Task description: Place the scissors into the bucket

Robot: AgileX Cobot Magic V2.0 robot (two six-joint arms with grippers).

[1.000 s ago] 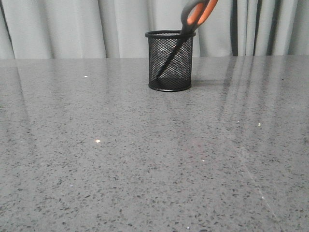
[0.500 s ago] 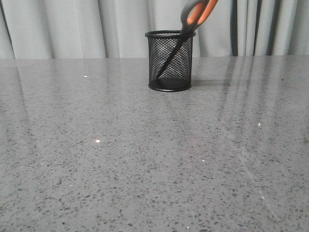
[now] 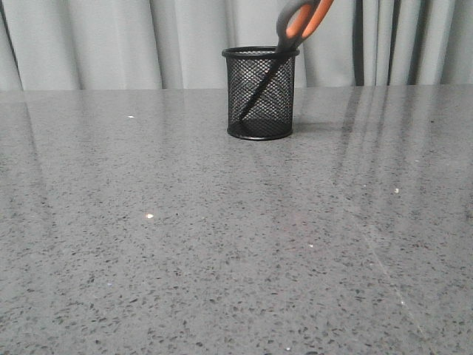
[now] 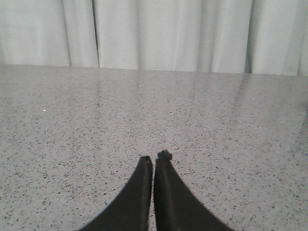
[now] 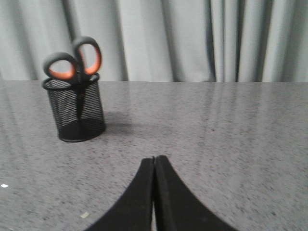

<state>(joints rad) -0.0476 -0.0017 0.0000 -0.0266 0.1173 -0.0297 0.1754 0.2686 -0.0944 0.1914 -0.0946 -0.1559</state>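
Note:
The black wire-mesh bucket [image 3: 260,94] stands upright at the back middle of the table. The scissors [image 3: 299,22] stand inside it, blades down behind the mesh, grey and orange handle loops leaning out over the rim to the right. In the right wrist view the bucket [image 5: 75,109] and the scissors [image 5: 73,60] show well ahead of my right gripper [image 5: 154,159], which is shut with nothing in it. My left gripper [image 4: 154,157] is shut and empty above bare table. Neither gripper shows in the front view.
The grey speckled table [image 3: 222,237] runs back to a light grey curtain [image 3: 111,37] behind its far edge. A small pale scrap [image 5: 84,215] lies on the table near my right gripper.

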